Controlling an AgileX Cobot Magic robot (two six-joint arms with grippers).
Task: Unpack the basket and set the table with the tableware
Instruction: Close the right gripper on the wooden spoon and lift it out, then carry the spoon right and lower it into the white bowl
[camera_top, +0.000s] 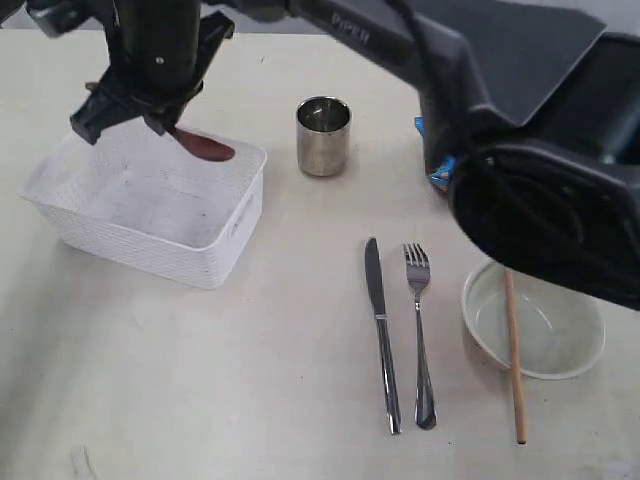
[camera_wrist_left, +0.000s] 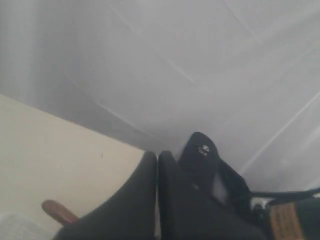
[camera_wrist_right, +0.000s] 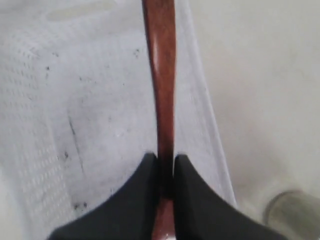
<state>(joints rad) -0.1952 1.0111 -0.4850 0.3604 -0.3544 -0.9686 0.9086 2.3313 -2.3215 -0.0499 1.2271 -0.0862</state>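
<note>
1. I see the right pincer (camera_wrist_right: 166, 162) pinching the spoon (camera_wrist_right: 161, 75) by its handle, above the basket's (camera_top: 150, 240) far side.
2. Left pincer (camera_wrist_left: 157, 157): pressed together.
3. Basket sits left on the tabletop (camera_top: 250, 380).
4. To its right: cup (camera_top: 323, 135), knife (camera_top: 379, 320), fork (camera_top: 420, 330), and bowl (camera_top: 580, 355) with a chopstick (camera_top: 514, 360) across it.

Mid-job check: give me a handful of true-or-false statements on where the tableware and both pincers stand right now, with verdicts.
1. The right pincer grips the spoon over the basket. True.
2. The knife and fork lie in the basket. False: they lie side by side on the table.
3. A chopstick rests across the bowl. True.
4. The cup is tipped over. False: it stands upright on the table beside the basket.
5. The left pincer is open. False: it is shut.
</note>
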